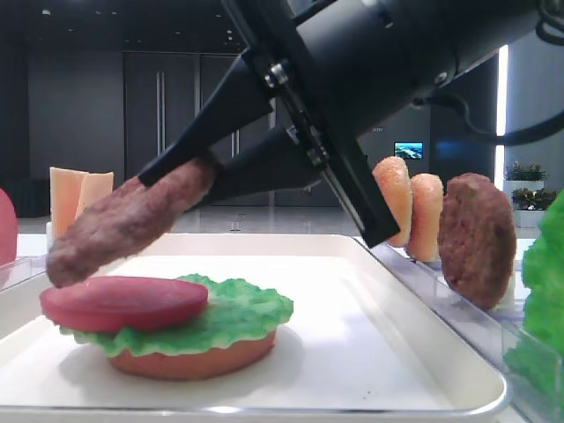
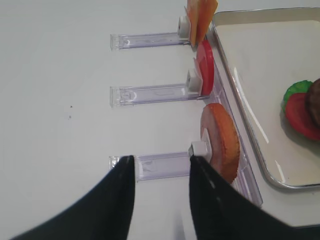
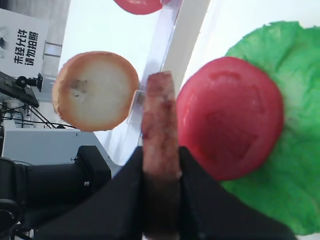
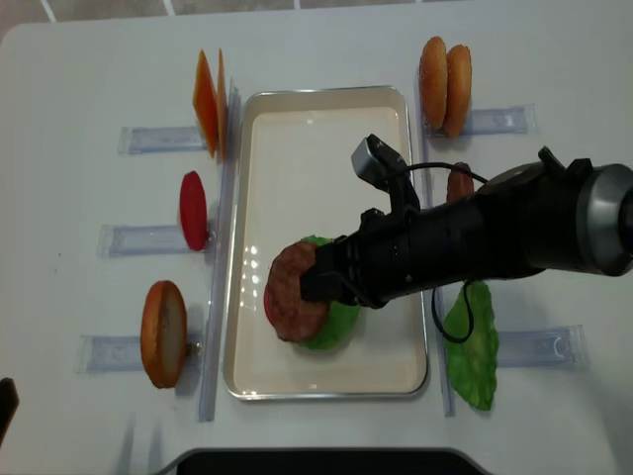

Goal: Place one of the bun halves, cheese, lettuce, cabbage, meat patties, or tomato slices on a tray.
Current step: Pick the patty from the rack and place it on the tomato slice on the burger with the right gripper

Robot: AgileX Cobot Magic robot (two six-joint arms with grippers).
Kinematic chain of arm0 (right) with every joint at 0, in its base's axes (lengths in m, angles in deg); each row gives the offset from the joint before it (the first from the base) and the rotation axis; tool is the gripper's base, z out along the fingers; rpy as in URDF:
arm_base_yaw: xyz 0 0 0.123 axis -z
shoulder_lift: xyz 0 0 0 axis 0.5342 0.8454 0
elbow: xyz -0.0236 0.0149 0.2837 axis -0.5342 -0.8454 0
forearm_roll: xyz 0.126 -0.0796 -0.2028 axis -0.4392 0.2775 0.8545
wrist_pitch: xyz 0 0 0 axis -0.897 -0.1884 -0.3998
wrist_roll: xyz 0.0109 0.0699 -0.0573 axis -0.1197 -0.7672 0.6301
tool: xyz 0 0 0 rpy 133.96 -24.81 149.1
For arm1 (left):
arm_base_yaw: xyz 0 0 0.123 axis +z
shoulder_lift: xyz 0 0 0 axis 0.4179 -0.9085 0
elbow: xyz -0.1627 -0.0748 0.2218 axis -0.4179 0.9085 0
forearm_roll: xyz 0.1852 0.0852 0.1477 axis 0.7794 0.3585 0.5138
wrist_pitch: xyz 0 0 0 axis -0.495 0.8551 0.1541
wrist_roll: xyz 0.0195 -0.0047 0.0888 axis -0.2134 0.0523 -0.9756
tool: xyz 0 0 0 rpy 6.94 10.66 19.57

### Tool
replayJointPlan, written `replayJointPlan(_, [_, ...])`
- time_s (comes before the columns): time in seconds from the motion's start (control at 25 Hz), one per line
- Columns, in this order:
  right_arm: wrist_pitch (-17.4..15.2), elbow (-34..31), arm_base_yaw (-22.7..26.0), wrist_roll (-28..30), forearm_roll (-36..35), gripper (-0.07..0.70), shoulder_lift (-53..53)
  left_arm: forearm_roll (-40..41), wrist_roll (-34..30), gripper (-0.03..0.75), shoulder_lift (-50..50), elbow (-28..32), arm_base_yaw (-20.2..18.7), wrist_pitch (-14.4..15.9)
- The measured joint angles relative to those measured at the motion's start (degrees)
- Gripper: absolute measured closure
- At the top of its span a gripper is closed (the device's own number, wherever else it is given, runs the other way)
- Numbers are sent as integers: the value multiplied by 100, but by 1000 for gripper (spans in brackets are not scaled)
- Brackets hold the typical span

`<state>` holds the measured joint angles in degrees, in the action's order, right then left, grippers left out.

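Note:
My right gripper [image 1: 189, 176] [image 3: 161, 160] is shut on a dark brown meat patty [image 1: 123, 225] [image 3: 160, 120] [image 4: 292, 292], gripping it by the edge. The patty hangs tilted just above a stack on the white tray [image 1: 352, 352] [image 4: 316, 129]. That stack is a red tomato slice [image 1: 123, 304] [image 3: 230, 117] on green lettuce [image 1: 238, 317] [image 3: 295, 165] on an orange-brown bun base [image 1: 194, 361]. My left gripper [image 2: 162, 159] is open and holds nothing. It hovers over the table left of the tray, beside a bun half [image 2: 220, 142] [image 4: 163, 332] standing in its clear rack.
Clear racks line both sides of the tray. On the left stand cheese slices [image 4: 208, 99] and a tomato slice [image 4: 194, 210]. On the right stand two bun halves [image 4: 445, 71], a second patty [image 1: 476, 238] and a lettuce leaf [image 4: 473, 346].

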<state>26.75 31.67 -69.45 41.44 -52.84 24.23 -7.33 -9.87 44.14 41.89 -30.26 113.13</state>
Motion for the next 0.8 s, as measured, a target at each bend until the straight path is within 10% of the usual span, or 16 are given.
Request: replayJointPlan(0.8, [-112,0,386,107,0,522,148,0,0,433,0,0,0,0])
